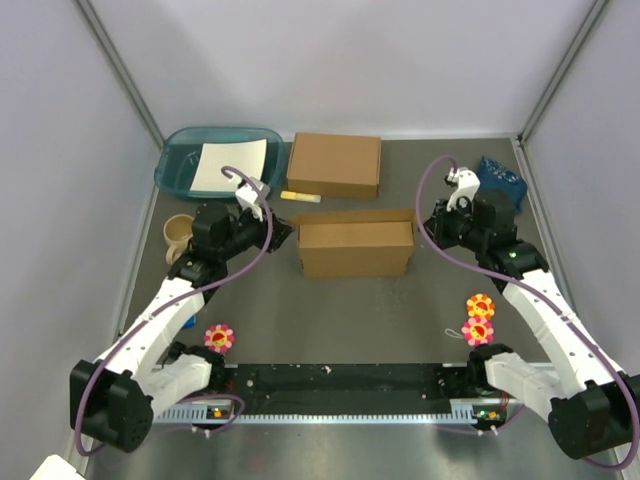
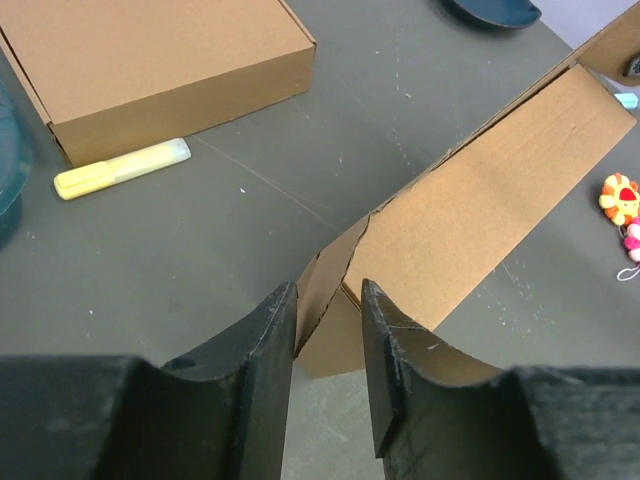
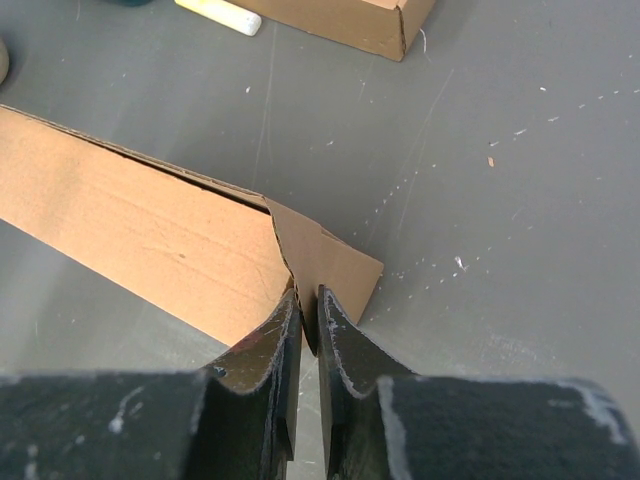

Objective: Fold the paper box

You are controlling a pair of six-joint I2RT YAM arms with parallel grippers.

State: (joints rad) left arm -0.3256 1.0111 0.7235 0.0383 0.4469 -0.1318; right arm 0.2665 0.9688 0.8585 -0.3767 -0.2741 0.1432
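Observation:
The paper box point(image 1: 355, 248), brown cardboard, lies in the middle of the table with its long wall raised. My left gripper point(image 1: 285, 236) is at its left end. In the left wrist view the jaws point(image 2: 329, 290) stand apart around the end flap point(image 2: 335, 265); the flap leans on the left finger, with a gap to the right one. My right gripper point(image 1: 421, 226) is at the box's right end. In the right wrist view it point(image 3: 309, 294) is pinched shut on the side flap point(image 3: 335, 262) beside the long panel point(image 3: 130, 225).
A closed twin brown box point(image 1: 335, 165) sits behind, with a yellow marker point(image 1: 300, 196) in front of it. A teal tray point(image 1: 178, 165) holding white paper point(image 1: 230, 165) is back left, and a blue basket point(image 1: 501, 180) back right. A cup point(image 1: 180, 232) and flower toys point(image 1: 219, 337) point(image 1: 479, 318) lie nearby.

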